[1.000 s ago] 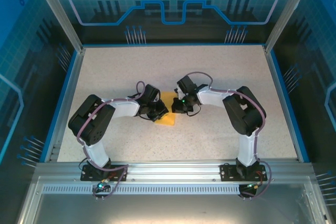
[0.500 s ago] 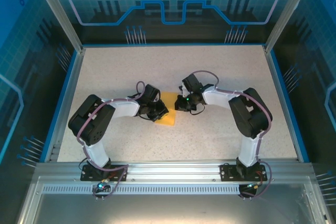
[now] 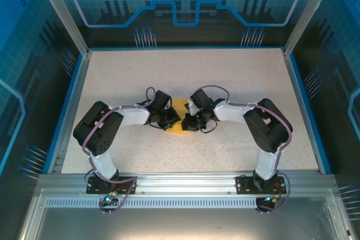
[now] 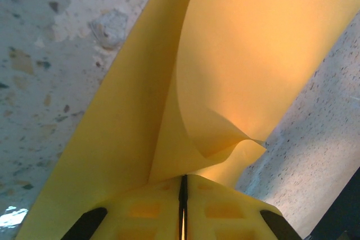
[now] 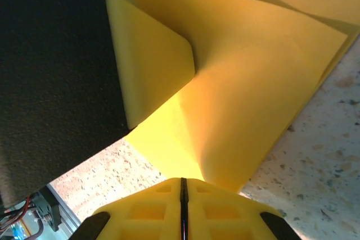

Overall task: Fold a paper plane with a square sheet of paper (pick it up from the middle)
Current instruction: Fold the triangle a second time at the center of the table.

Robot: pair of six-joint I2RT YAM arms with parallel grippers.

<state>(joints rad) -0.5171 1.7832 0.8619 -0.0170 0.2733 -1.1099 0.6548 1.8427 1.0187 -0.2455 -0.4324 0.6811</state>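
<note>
Yellow square sheet of paper pinched by left jaws only.

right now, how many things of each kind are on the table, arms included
robot arms: 2 (left arm, right arm)
square sheet of paper: 1, yellow, partly folded
total: 3

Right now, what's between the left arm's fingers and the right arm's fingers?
The yellow paper spans that gap in the top view. Only the left fingers pinch it.
</note>
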